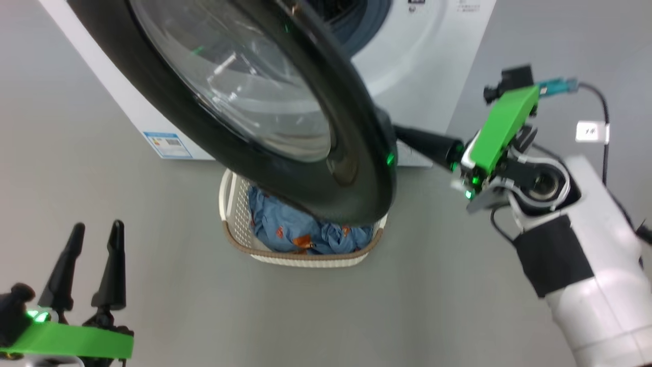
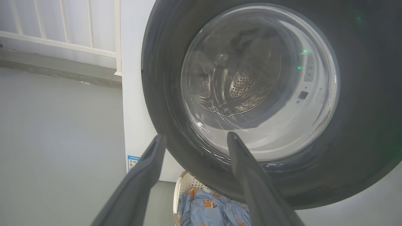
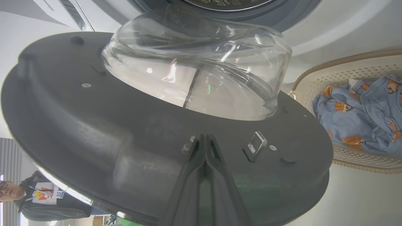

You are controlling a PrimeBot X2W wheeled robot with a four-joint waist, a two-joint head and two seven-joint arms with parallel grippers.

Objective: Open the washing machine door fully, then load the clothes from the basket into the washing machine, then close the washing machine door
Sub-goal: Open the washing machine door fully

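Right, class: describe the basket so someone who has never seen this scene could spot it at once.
Start at the big white washing machine and its open black-rimmed door. On the grey floor beneath that door sits the basket: small, cream, perforated, with a brown rim, holding blue printed clothes.

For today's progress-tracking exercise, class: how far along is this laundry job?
Done: the washing machine door is swung partly open. In hand: the shut right gripper presses its inner face, likely pushing it wider. Left: the clothes lie in the basket; loading and closing remain. The left gripper hangs open.
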